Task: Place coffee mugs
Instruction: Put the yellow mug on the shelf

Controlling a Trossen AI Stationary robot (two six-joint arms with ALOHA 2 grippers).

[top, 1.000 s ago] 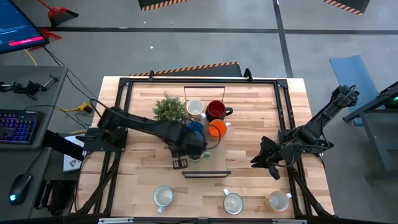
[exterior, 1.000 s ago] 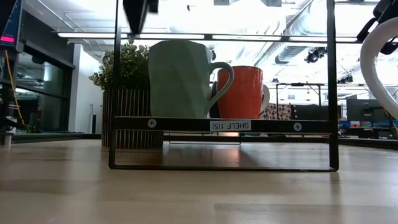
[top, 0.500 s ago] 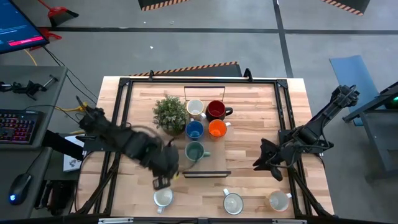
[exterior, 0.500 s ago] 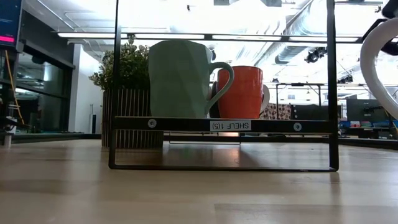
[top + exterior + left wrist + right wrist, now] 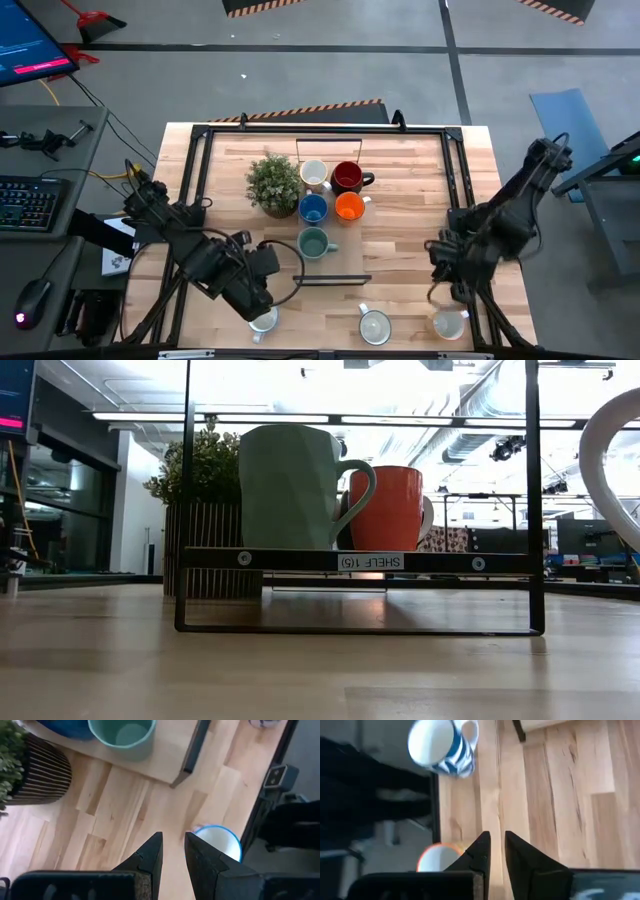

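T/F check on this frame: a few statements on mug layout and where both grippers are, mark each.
1. Five mugs sit on the shelf beside the plant. True.
2. The teal mug is on the shelf's near row, alone. True.
3. The left gripper holds the teal mug. False: it hovers by the white mug at the front left, holding nothing.
4. Three white mugs stand along the table's front edge. True.
5. The right gripper is over the shelf. False: it is near the front-right white mug.
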